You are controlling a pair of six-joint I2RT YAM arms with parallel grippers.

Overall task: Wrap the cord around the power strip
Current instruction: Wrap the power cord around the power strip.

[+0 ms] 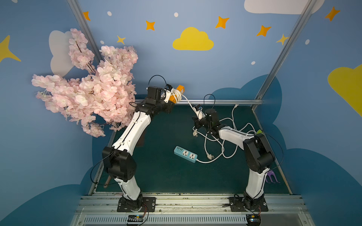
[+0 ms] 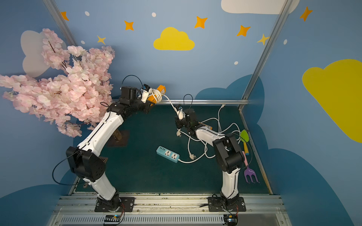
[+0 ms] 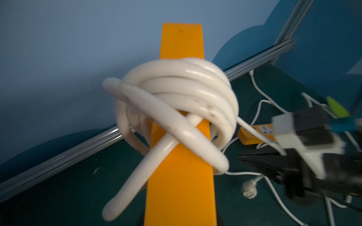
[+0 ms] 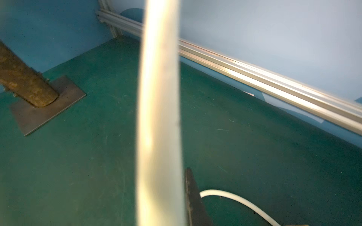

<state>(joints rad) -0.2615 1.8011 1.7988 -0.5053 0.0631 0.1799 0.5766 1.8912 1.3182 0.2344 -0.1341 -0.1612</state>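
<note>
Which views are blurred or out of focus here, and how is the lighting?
Both top views: sharp, evenly lit. Left wrist view: orange power strip and wound cord slightly soft, right claw motion-smeared. Right wrist view: cord fills the middle, badly out of focus with glare along it; green mat dim but readable.

The left arm (image 1: 135,125) and right arm (image 1: 233,135) share one build: smooth white shells (image 1: 128,187) between bulky black joints (image 1: 119,164). Thin black cables (image 1: 156,76) loop off the wrists and elbows. Black clips (image 1: 122,144) pin a cable along each white shell. The left gripper (image 1: 170,95) and right gripper (image 1: 197,110) are white and black. Each black base plate (image 1: 149,203) carries silver screws (image 1: 153,204), with a small wired board (image 1: 135,217) in front.
</note>
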